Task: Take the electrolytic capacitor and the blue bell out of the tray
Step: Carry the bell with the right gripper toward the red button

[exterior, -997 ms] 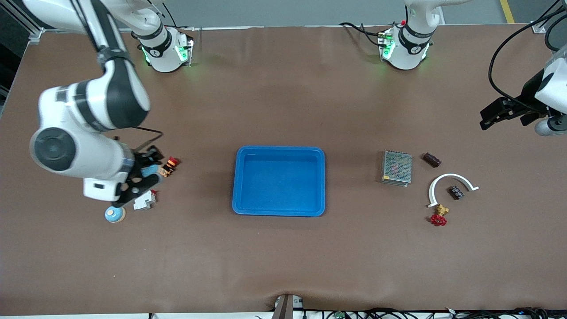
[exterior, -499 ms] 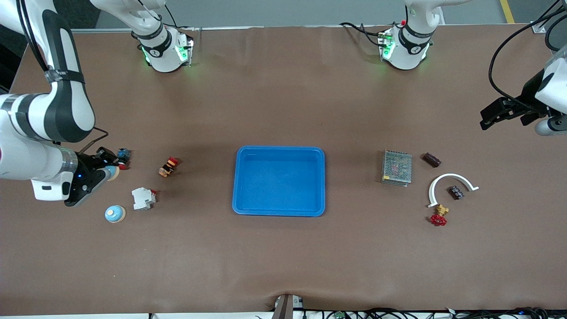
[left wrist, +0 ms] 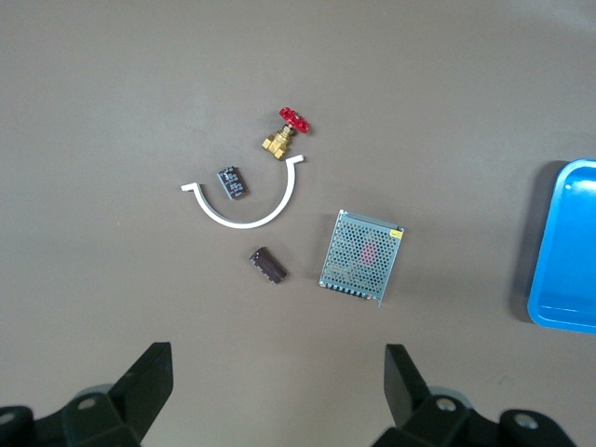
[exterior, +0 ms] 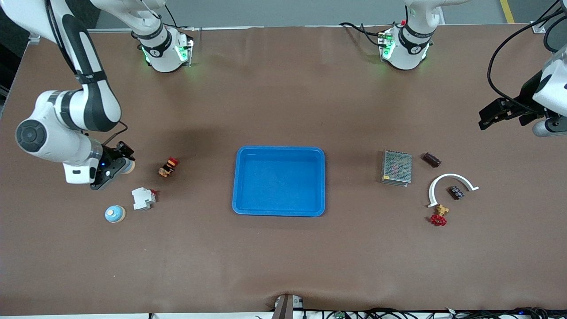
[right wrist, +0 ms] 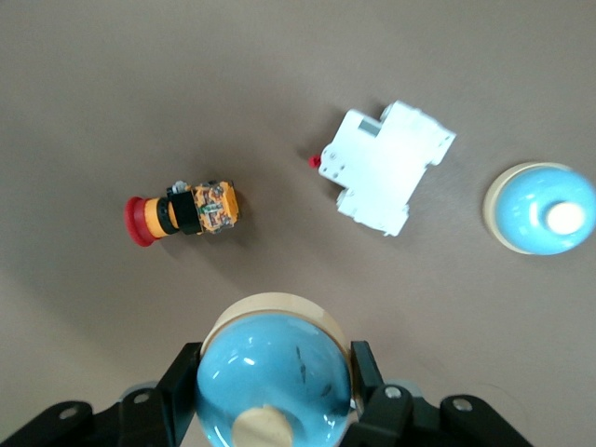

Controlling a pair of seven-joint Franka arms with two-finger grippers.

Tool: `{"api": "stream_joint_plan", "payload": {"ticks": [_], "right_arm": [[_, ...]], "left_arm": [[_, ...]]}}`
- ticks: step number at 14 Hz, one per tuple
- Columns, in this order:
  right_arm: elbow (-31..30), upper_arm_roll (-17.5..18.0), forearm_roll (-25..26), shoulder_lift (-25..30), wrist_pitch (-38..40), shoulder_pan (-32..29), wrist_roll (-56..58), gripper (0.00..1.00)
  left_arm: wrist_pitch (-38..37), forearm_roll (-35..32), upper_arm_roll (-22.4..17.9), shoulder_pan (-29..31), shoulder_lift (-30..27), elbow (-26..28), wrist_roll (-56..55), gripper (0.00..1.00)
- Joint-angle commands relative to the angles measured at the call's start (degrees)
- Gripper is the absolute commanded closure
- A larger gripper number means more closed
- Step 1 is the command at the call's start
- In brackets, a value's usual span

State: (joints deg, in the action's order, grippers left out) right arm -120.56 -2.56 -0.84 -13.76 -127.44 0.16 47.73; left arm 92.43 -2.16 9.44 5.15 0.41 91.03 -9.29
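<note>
- The right gripper [exterior: 118, 163] is clenched on a blue bell [right wrist: 275, 382]. In the right wrist view its fingers [right wrist: 182, 386] press either side of the glossy dome with its pale wooden base. It hangs over the table at the right arm's end, just beside the emergency-stop button [exterior: 168, 166].
- Over the last second this arm has swung clear of the small parts, out toward the table's edge, then part of the way in again, with no change in its grip. The bell is out of the tray but not yet set down.
- On the table below, nearer the front camera, lie a second blue bell [exterior: 115, 214] and, beside it, a white circuit breaker [exterior: 143, 198]. Both are where they were a second ago.
- The tray [exterior: 279, 149] sits mid-table and is empty, as it has been throughout. By my reading only the put-down of the held bell remains.
- Toward the left arm's end stands a grey mesh power-supply box [exterior: 396, 167], with a dark brown cylindrical component [exterior: 431, 159] just beside it.
- Nearer the camera, a white curved strip [exterior: 449, 182] arcs around a small black component [exterior: 456, 192]. A red-handled brass valve [exterior: 439, 215] is at one end of the strip.
- One of the two dark parts is probably the electrolytic capacitor — I cannot tell which. Either way, it is outside the tray.
- The left gripper [exterior: 489, 116] waits over the table's edge at its own end. Its fingers [left wrist: 149, 372] are spread wide and hold nothing.
</note>
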Motion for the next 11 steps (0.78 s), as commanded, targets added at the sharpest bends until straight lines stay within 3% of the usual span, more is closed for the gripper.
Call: {"api": "stream_joint_plan", "payload": {"ticks": [1,11], "right_arm": [[-9.2,1.2,0.7,3.5,-8.7,-2.4,2.5,0.65],[-14.8,1.2,0.7,-2.1,-23.1,-2.4,2.8,0.64]], "left_arm": [[-0.6,0.1,-0.2,-0.3,0.7,-0.4,-0.1,0.00],[0.9,0.1,-0.8,0.0,0.9,-0.9,-0.1,0.00]]}}
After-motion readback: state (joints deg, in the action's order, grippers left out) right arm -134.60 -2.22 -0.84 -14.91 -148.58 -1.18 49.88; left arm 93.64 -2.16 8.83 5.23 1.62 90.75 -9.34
